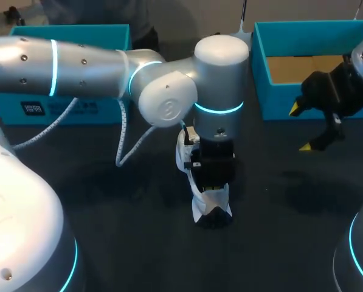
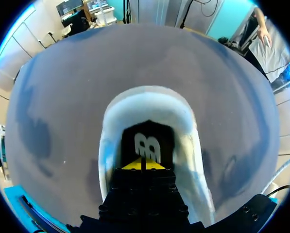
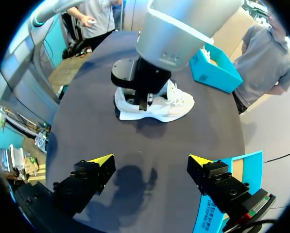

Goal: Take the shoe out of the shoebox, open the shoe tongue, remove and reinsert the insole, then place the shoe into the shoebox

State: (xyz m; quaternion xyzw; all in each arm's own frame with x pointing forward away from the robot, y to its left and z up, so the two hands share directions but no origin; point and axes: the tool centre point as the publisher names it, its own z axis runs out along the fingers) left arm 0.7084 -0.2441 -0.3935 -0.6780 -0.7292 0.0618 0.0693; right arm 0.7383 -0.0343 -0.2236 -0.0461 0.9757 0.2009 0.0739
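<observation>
One white sneaker [image 1: 209, 202] lies directly beneath the left end effector [image 2: 144, 165], whose tips are pinched together inside its opening, over the insole [image 2: 147, 141]; the right end effector [image 3: 150, 159] hangs well apart, spread wide, empty.

The dark table [image 1: 108, 201] bears a white shoe [image 1: 210, 199] near its middle, an open teal shoebox [image 1: 263, 73] at the far right, and another teal box [image 1: 65, 109] at the far left.
</observation>
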